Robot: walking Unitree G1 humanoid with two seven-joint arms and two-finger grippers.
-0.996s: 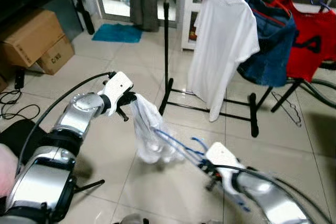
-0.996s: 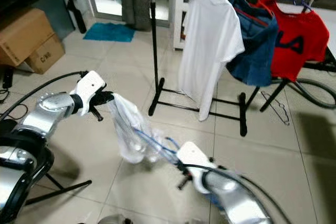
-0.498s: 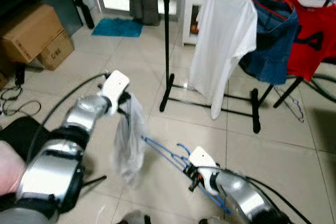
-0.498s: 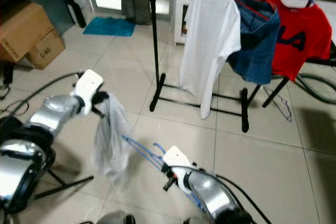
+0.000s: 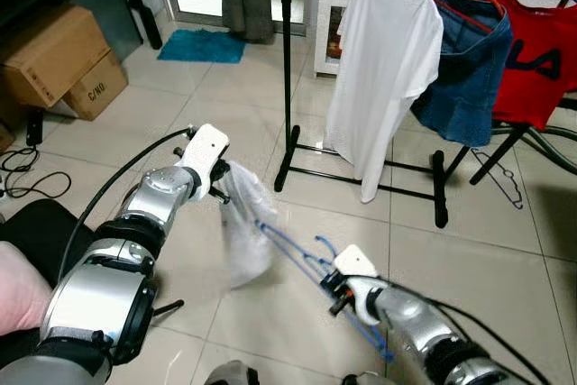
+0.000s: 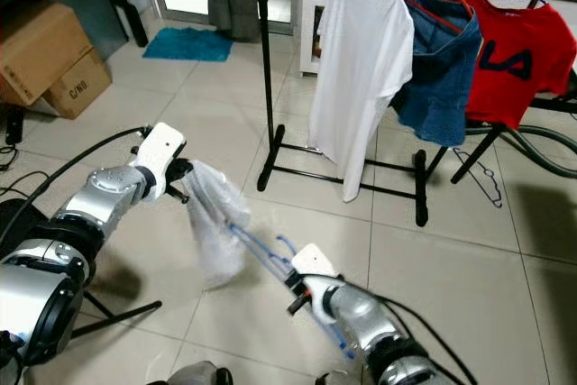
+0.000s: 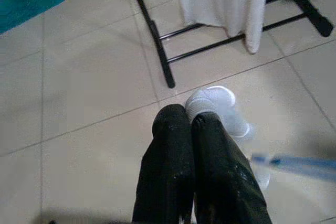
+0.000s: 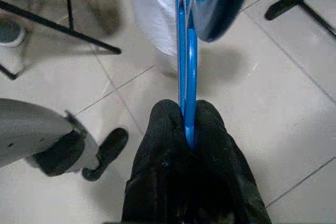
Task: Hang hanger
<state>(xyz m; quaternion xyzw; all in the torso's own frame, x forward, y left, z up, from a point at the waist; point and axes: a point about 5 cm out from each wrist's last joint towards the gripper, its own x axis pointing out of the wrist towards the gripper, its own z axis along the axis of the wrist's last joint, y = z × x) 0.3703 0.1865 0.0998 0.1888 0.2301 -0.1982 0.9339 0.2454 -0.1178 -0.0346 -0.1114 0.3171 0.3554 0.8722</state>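
A blue hanger (image 8: 185, 51) is clamped between the closed black fingers of the right gripper (image 8: 187, 129), low over the tiled floor (image 5: 505, 250); its far end is in front of a white garment (image 5: 243, 232), not inside it. The garment's top is pinched by the left gripper (image 7: 190, 121), whose fingers are pressed together on the cloth, so it is hung in the air between both arms. Well beyond, a black clothes rack (image 6: 264, 87) is seen carrying a white T-shirt (image 6: 361, 60), a blue top (image 6: 442, 69) and a red shirt (image 6: 518, 51).

white garment (image 5: 243, 232) swung back toward blue hanger (image 5: 302, 254), hanging fuller
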